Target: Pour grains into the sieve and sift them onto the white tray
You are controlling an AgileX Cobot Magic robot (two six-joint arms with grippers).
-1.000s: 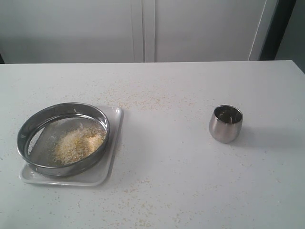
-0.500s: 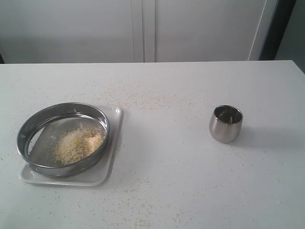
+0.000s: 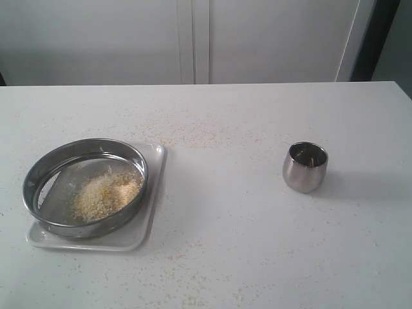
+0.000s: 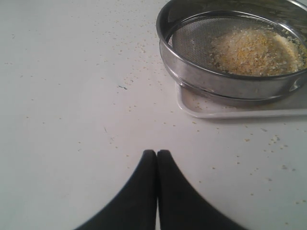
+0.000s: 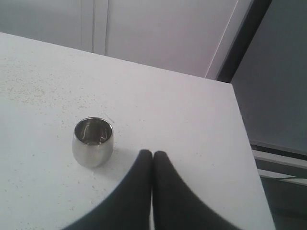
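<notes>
Steel-rimmed round mesh sieve [image 3: 84, 230] of gritty yellow-tan grains [image 3: 106, 193] sits on the flat white tray [image 3: 153, 156]; left hand [image 4: 157, 153] and right hand [image 5: 152, 153] pinched together, empty.

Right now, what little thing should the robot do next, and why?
Probably open the left gripper and reach for the rim of the sieve, ready to shake it. The grains lie heaped on the mesh, the sieve sits on the white tray, and the steel cup stands upright, apart, so pouring looks done. That gripper is shut and holds nothing.
</notes>
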